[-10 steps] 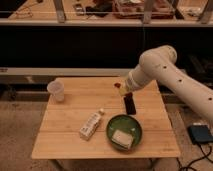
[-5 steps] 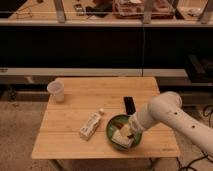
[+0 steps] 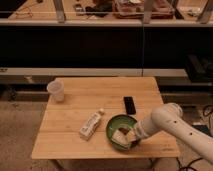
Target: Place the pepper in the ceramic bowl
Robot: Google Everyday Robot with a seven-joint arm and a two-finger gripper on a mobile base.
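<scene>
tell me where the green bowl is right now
The ceramic bowl sits near the table's front edge, right of the bottle, with the pincer at its right rim.

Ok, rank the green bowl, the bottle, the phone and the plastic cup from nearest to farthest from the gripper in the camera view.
The gripper is down at the bowl's right side.
1. Ceramic bowl: directly under it, at the table's front edge.
2. Phone: just behind the bowl.
3. Bottle: lying left of the bowl, close to the phone's rank.
4. Cup: far back-left corner.
</scene>
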